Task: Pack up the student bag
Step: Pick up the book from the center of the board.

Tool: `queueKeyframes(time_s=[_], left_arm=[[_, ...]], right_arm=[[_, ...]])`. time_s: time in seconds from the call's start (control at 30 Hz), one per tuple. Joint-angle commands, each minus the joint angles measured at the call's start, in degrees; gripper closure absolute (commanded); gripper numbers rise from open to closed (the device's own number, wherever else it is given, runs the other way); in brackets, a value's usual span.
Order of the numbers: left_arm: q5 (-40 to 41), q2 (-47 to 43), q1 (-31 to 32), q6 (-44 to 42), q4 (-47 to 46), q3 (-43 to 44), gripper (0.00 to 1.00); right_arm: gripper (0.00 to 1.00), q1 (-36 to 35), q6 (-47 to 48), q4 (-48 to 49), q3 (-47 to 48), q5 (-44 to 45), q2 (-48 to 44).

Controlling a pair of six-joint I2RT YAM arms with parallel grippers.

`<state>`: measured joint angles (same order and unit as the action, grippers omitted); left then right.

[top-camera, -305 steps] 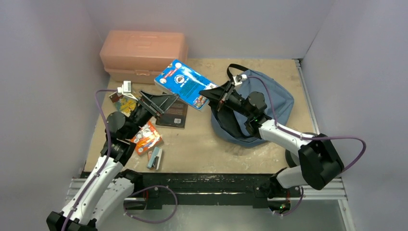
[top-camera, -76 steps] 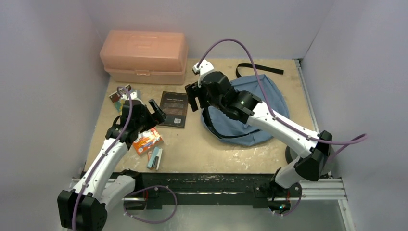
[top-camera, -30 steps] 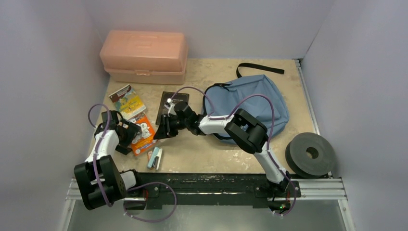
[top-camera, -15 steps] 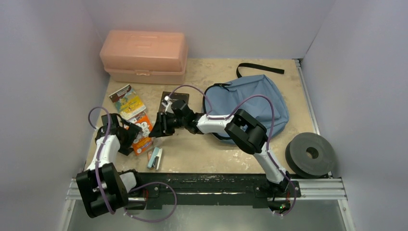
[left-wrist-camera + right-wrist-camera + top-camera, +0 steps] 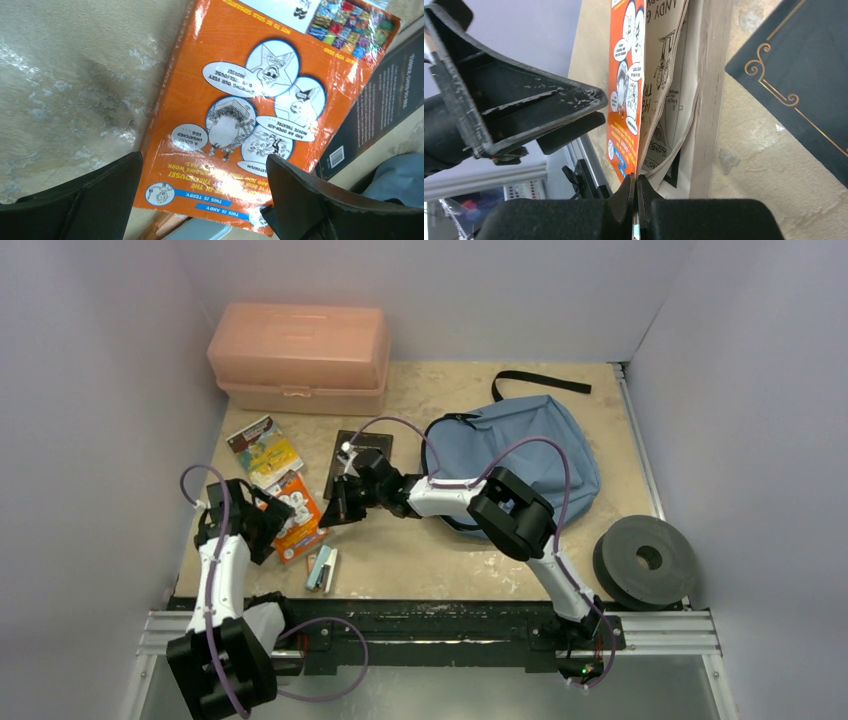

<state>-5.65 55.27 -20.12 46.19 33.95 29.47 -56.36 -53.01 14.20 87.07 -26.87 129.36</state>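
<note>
With the right fingers (image 5: 704,220) clamped seemingly on only the cover of the orange book (image 5: 626,100) and the left fingers (image 5: 75,200) spread open over it, lifting risked it flopping open or slipping free.

— How's the light?
— Even, soft, from overhead; my arms throw only faint shadows on the table (image 5: 410,552).
— Any glare or blur?
— White sheen streaks the glossy orange book (image 5: 250,110). My right hand (image 5: 634,185), close to its lens, looks soft.
</note>
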Motion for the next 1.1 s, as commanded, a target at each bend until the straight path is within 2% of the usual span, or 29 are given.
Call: queueKeyframes(time_s=[0.0, 0.27, 0.57, 0.77, 0.9, 1.07], left_arm=[[1.9, -5.7, 0.2, -5.4, 3.5, 4.6, 0.06], [-1.6, -14.3, 0.2, -4.4, 5.6, 7.2, 0.05], [-5.7, -12.8, 0.1, 4.2, 2.1, 2.0, 0.02], [-9.7, -11.5, 0.1, 10.7, -2.5, -1.6, 0.01], [-10.7, -12.0, 0.2, 15.1, -5.8, -5.0, 0.01], [-13.0, -14.8, 0.1, 25.8, -17.3, -13.3, 0.03]], right_arm=[[1.00, 0.0, 4.1, -2.9, 3.6, -0.7, -3.9], [1.00, 5.3, -10.4, 10.9, 0.2, -10.9, -5.8], [1.00, 9.2, -21.3, 22.4, -3.7, -12.7, -6.3], [1.00, 10.1, -27.5, 28.3, -3.2, -13.3, -5.0], [1.00, 10.3, -28.3, 27.9, -1.7, -13.1, -4.3], [1.00, 10.4, -29.7, 28.7, -1.3, -12.8, -3.7]])
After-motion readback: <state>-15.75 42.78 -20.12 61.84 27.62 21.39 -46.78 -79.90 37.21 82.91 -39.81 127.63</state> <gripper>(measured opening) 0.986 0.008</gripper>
